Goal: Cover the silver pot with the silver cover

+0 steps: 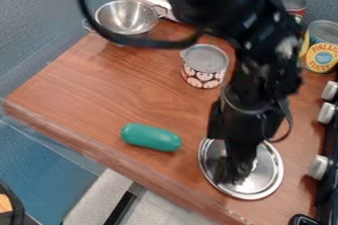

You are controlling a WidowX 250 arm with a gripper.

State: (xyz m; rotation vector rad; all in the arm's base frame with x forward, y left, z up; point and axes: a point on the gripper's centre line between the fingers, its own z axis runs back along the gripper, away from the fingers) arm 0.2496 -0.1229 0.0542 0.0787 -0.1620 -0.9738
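The black gripper (235,169) points down at the silver cover (269,172), overlapping its middle and hiding the centre where a knob could be. The cover lies flat on the wooden counter near the front edge, right of centre. Far from it, at the back left, the silver pot (125,16) stands upright and uncovered, its shiny inside visible. A black cable passes in front of the pot's lower left side.
A green oblong object (150,137) lies left of the cover. A patterned can (205,66) stands mid-counter, and a pineapple can (321,47) at the back right. Stove knobs (319,167) line the right side. The counter's front edge (119,162) runs diagonally.
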